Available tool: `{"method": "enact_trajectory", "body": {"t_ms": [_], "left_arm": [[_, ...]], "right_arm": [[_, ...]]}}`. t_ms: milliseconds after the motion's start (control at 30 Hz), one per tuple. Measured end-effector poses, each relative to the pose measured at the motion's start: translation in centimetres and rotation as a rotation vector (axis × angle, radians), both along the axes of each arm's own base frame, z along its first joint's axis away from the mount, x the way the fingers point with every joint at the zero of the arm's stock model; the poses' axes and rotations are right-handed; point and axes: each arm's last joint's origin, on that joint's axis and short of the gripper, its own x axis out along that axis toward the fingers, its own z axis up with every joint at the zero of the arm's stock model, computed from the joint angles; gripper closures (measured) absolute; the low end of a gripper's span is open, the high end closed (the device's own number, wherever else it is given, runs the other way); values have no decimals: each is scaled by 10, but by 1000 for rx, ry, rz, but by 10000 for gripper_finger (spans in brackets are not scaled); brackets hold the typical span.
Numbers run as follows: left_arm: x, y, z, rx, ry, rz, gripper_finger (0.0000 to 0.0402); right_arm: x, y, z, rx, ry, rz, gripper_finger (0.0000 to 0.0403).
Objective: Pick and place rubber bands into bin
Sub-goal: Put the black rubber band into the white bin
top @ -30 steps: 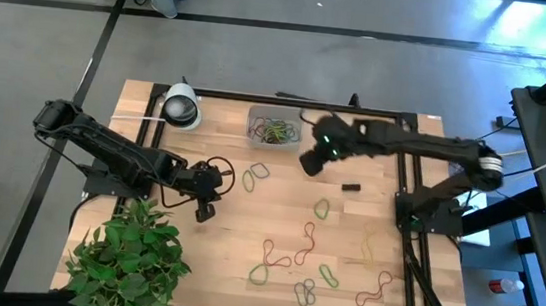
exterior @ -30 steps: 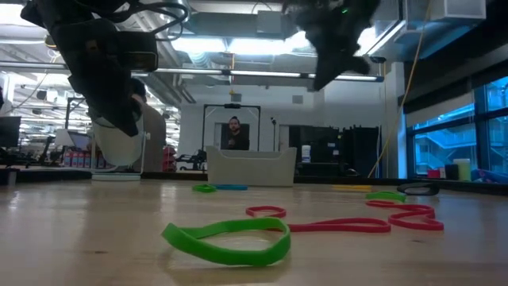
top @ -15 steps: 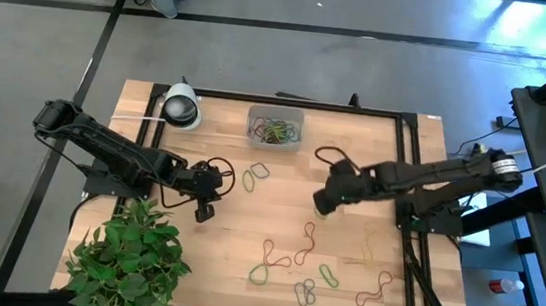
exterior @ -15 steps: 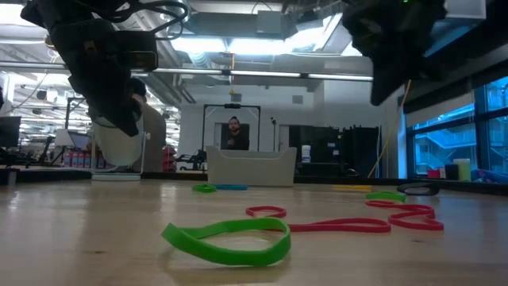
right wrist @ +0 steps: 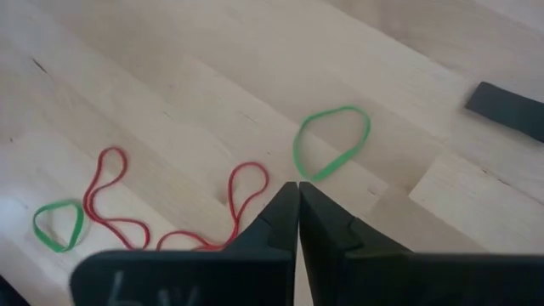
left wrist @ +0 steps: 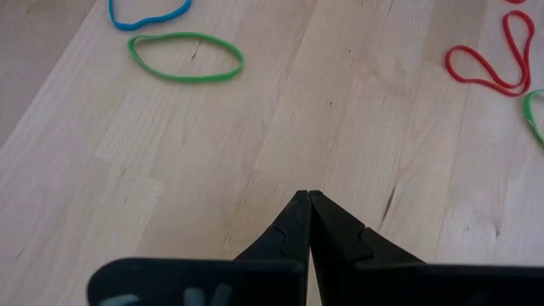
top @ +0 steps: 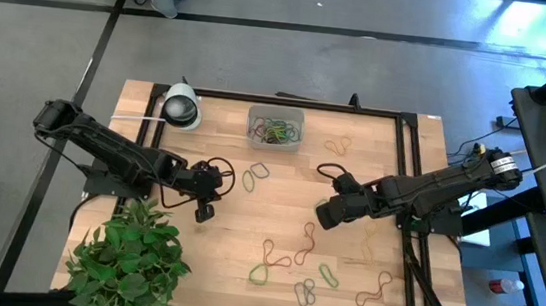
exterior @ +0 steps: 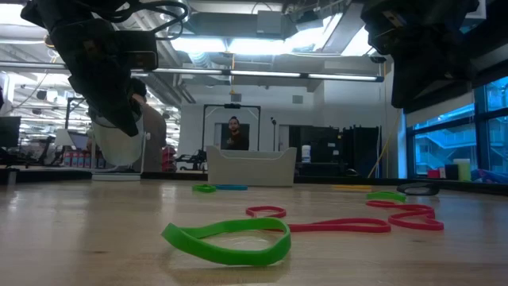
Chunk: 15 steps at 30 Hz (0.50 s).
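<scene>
Bench (top: 246, 226): wooden top, carries all my work.
Bin (top: 275, 129): far edge, bands already inside.
Right tool (top: 328, 215): mine, clenched, empty, above the green rubber band (right wrist: 331, 141).
Left tool (top: 205, 210): clenched, empty, near the plant (top: 129, 260).
Loose rubber bands (top: 304, 267): scattered over the table.

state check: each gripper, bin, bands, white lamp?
left gripper: shut, empty, hovers above the table.
right gripper: shut, empty, over a green band.
bin: upright, several bands inside.
loose rubber bands: lying flat on the table, none held.
white lamp: on the table by its far left corner, untouched.
potted plant: at the near left corner.
</scene>
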Motion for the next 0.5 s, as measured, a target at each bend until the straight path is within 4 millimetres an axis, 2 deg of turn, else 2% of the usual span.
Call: {"method": "enact_trajectory", "body": {"t_ms": [167,267,500], "left_arm": [[0,0,0,0,0,0,400],[0,-1,0,0,0,-3,400],[0,-1,0,-15,3,-14,400]], "right_arm": [[-2,-1,-1,-12,22,12,389],[-7,-6,-3,-6,81,-69,383],[-15,-25,-6,-29,202,-186,330]]}}
